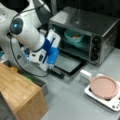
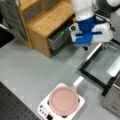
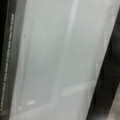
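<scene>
Grey bench (image 1: 70, 100) carries everything we see here. Near the middle left of a front view, the white and blue gripper (image 1: 50, 67) hangs just above the near edge of the oven door (image 1: 68, 63), which lies folded down flat; in a front view it sits at the upper right (image 2: 86, 47), over the door's dark frame (image 2: 100, 62). We cannot tell whether the gripper is spread or pressed together, and we see nothing in it. The wrist view shows only the door's pale glass (image 3: 57, 60) with a dark border, no fingers in sight. Inside the steel toaster oven (image 1: 87, 30) we see a teal bowl (image 1: 73, 37). To the lower right, a pink pan (image 1: 103, 87) rests on a white hotplate (image 1: 110, 102). A wooden cabinet (image 1: 20, 92) fills the lower left.
</scene>
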